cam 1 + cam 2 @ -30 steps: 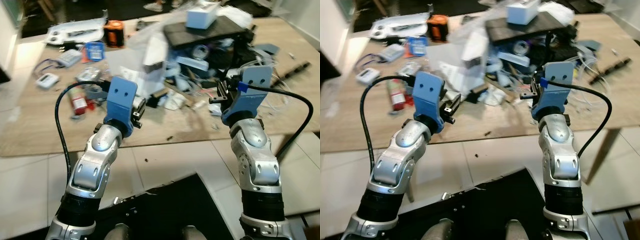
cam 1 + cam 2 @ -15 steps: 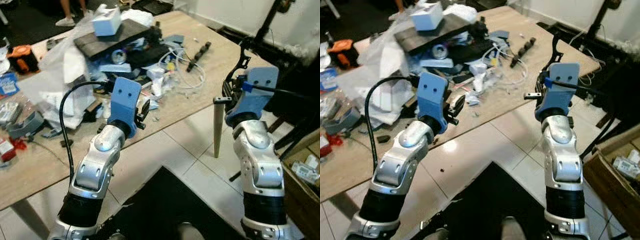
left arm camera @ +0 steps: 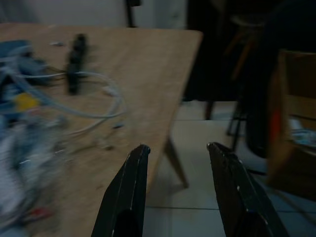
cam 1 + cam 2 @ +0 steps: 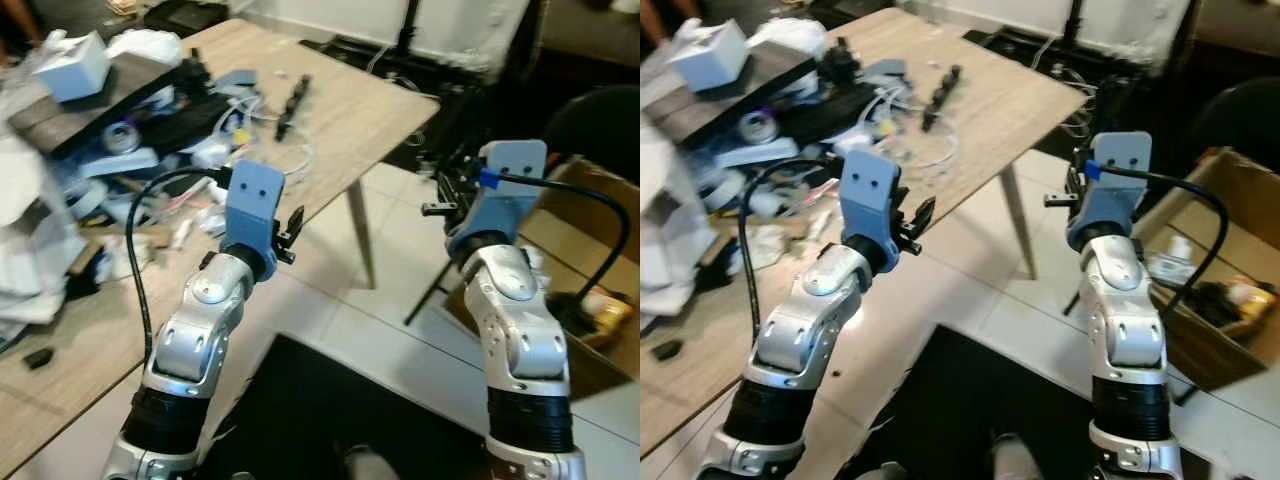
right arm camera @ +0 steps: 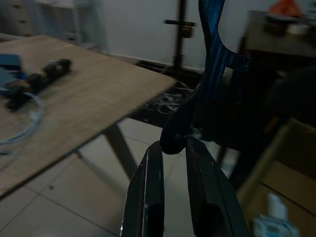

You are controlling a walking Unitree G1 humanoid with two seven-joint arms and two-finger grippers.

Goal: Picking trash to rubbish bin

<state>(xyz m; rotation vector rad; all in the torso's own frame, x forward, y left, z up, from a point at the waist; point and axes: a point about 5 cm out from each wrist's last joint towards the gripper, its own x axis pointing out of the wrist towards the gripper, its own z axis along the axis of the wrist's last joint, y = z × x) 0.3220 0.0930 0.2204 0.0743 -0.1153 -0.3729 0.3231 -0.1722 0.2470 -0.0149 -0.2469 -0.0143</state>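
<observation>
Right claw (image 5: 170, 190) grips a dark blue piece of trash (image 5: 212, 84) above the floor, near a cardboard box (image 4: 1230, 250). Left claw (image 3: 180, 187) hangs open, empty, over the cluttered table (image 4: 370, 100) edge.

This looks like a cluttered workroom or hobby space inside a home rather than a tidy living area. A light wooden table (image 4: 350, 110) on slanted legs stretches from about nine o'clock to twelve o'clock, and its far half is heaped with loose white cables (image 4: 925, 150), plastic packaging, a small white box (image 4: 72, 68) atop a dark board, and a black jointed part (image 4: 291, 103). The floor is pale glossy tile (image 4: 390, 320). At about three o'clock an open cardboard box (image 4: 1215, 290) holds assorted discarded items. At twelve o'clock black stand legs and tangled wires sit against a white wall (image 4: 1120, 20).
</observation>
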